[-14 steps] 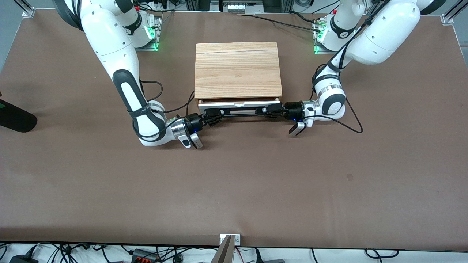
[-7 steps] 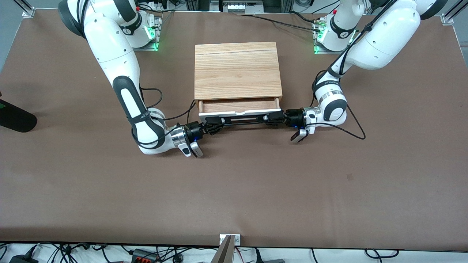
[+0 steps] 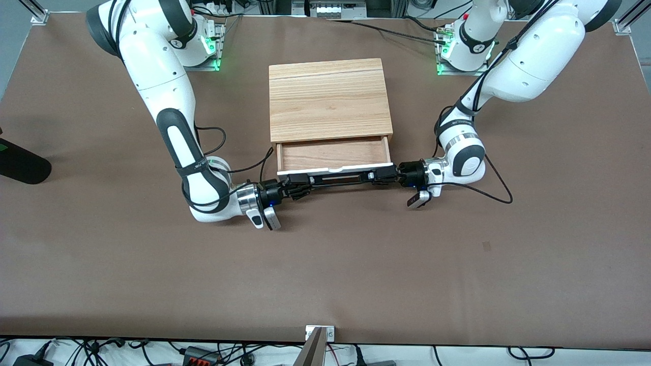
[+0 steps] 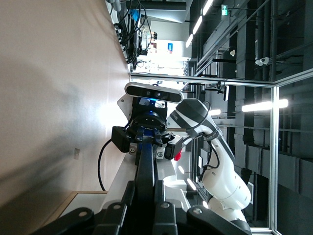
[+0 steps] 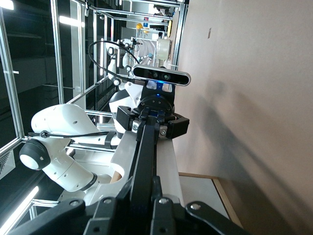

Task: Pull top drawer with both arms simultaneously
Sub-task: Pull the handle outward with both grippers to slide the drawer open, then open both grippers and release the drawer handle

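Note:
The top drawer (image 3: 333, 154) stands partly pulled out of its wooden box (image 3: 329, 99), light wood interior showing. Its white front edge faces the front camera, with the wide black bar handle (image 3: 336, 179) along it. My left gripper (image 3: 377, 178) is shut on the handle's end toward the left arm's side. My right gripper (image 3: 297, 182) is shut on the other end. In the left wrist view the handle (image 4: 146, 166) runs between my left gripper's fingers (image 4: 172, 203) to the right gripper. In the right wrist view the handle (image 5: 145, 156) runs between my right gripper's fingers (image 5: 105, 204) to the left gripper.
Brown table (image 3: 325, 264) spreads wide around the box. Black cables (image 3: 488, 183) trail from both wrists onto the table. A dark object (image 3: 23, 162) lies at the table edge toward the right arm's end.
Both grippers moved toward the front camera, holding the handle. The drawer slid farther out, showing more of its wooden interior.

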### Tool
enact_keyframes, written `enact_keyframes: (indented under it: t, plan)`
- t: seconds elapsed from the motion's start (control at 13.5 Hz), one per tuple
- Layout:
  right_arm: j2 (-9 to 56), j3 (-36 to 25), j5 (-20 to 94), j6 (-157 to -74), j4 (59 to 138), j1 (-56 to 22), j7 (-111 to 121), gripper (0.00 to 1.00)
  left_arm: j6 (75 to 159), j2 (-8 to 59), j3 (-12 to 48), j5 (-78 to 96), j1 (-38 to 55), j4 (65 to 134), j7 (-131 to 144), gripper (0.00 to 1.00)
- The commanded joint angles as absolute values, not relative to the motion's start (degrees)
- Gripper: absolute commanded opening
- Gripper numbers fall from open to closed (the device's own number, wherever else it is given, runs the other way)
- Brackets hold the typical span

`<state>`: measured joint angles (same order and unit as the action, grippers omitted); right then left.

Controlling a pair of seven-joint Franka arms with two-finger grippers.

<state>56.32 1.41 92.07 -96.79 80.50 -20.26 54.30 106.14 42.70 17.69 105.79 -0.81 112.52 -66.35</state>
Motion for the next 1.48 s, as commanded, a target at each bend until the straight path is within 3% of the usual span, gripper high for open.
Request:
enact_keyframes:
  t: [0.0,0.22,0.3,0.37,0.44,0.59,0.67,0.74,1.4]
  plan:
    - [59.50,0.18,92.46,-100.63,77.26,-19.07,54.05,0.00,112.41,45.35,16.00,106.79,-0.62,108.90,-65.83,0.19]
    - [59.41,0.18,92.46,-100.81,77.26,-18.98,54.14,0.00,112.50,47.02,16.00,106.70,-0.70,107.67,-65.83,0.19]
    - [59.41,0.18,92.37,-100.81,77.26,-18.98,54.14,0.00,112.50,47.02,16.08,106.70,-0.70,107.67,-65.57,0.24]
    - [59.24,0.18,92.55,-100.81,77.26,-18.98,53.79,0.51,112.50,46.93,16.08,106.70,-0.70,107.67,-63.83,0.47]
    - [59.06,0.26,92.55,-100.81,77.26,-19.07,53.18,1.00,112.41,46.76,16.08,106.61,-0.70,107.67,-61.55,0.51]
    - [58.97,0.26,92.64,-100.64,77.26,-19.07,52.03,1.00,112.41,46.58,16.08,106.61,-0.79,107.67,-60.82,0.56]
    - [58.89,0.26,92.64,-100.72,77.26,-19.07,52.03,1.00,112.33,46.58,16.08,106.61,-0.79,107.67,-60.82,0.73]
    - [58.80,0.26,92.64,-100.72,77.17,-19.07,51.94,1.00,112.32,46.50,16.08,106.61,-0.79,107.67,-60.91,1.00]
    - [55.91,-1.22,86.25,-100.63,69.63,-19.42,39.05,1.00,111.88,46.05,16.00,103.38,-3.86,105.56,-60.73,1.00]
